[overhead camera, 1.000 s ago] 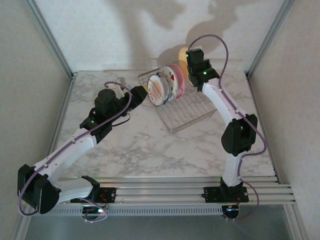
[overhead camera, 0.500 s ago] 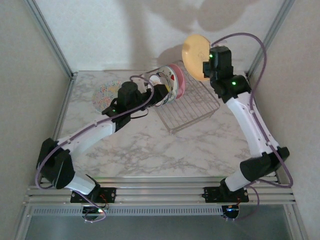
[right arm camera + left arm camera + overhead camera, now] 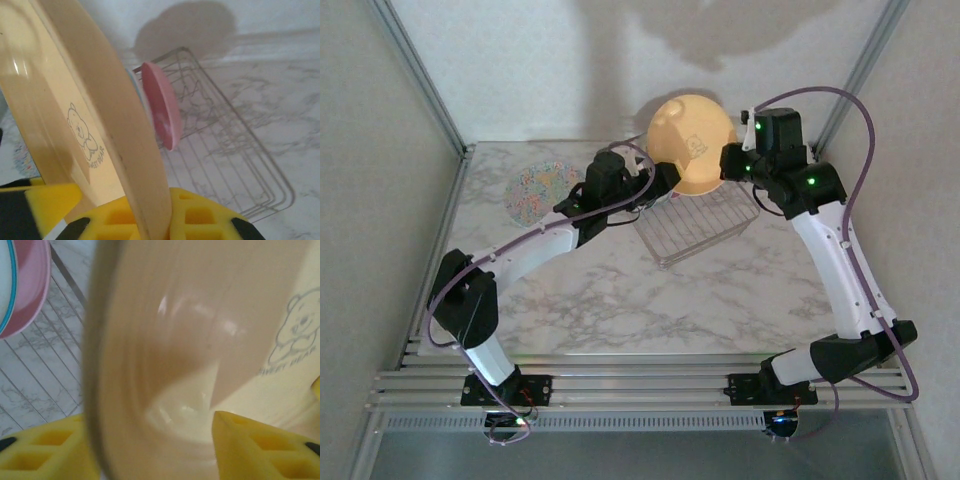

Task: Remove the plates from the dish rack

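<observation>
Yellow plate (image 3: 692, 140) is up in the air over the far-left end of the dish rack (image 3: 705, 228). It's tilted on edge, w/ the bear-print face toward the top cam. Right hand (image 3: 728, 162) is clamped on the plate's right rim; the wrist cam shows the rim pinched btwn its two yellow fingers (image 3: 200, 217). Left hand (image 3: 658, 182) is at the plate's lower-left edge. Its fingers (image 3: 260, 450) stand apart, one each side of the rim, & I can't tell if they touch it.

Pink plate (image 3: 161, 107) stands on edge in the rack's tines. A white plate (image 3: 4, 290) w/ a teal rim line is right beside it on the left-arm side. The rack sits askew toward the back of the marble counter (image 3: 620, 290). Speckled plate (image 3: 538, 190) lies flat on the counter, well left of the rack & just beyond the left arm.
</observation>
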`<act>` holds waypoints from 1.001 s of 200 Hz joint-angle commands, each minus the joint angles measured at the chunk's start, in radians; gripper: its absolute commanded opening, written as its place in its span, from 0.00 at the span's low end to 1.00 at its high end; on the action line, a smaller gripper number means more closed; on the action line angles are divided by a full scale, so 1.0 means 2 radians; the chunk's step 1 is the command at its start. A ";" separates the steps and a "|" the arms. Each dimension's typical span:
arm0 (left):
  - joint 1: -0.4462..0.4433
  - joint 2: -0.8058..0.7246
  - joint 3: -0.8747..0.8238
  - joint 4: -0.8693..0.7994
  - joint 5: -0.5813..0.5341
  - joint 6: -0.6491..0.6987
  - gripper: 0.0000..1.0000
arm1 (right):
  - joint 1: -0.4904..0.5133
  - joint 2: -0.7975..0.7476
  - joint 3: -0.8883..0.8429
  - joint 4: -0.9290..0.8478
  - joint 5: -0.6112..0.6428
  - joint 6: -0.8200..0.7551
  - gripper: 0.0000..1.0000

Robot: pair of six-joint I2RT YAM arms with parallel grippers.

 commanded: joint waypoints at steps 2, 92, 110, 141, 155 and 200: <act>-0.004 0.003 0.020 -0.023 -0.021 0.012 0.42 | -0.004 -0.014 -0.008 0.001 -0.044 0.032 0.00; -0.001 -0.028 0.012 -0.071 -0.051 0.021 0.00 | -0.007 -0.016 -0.010 0.007 -0.074 0.027 0.18; 0.006 -0.052 -0.002 -0.076 -0.049 0.017 0.00 | -0.006 -0.021 -0.011 0.002 -0.077 0.022 0.47; 0.035 -0.121 -0.067 -0.079 -0.028 -0.008 0.00 | 0.000 -0.038 -0.026 -0.003 -0.082 0.002 0.68; 0.054 -0.162 -0.105 -0.086 -0.018 -0.022 0.00 | 0.012 -0.046 -0.037 0.001 -0.072 -0.016 0.71; 0.127 -0.312 -0.228 -0.177 0.003 -0.055 0.00 | 0.113 -0.072 -0.087 0.054 -0.040 -0.117 0.79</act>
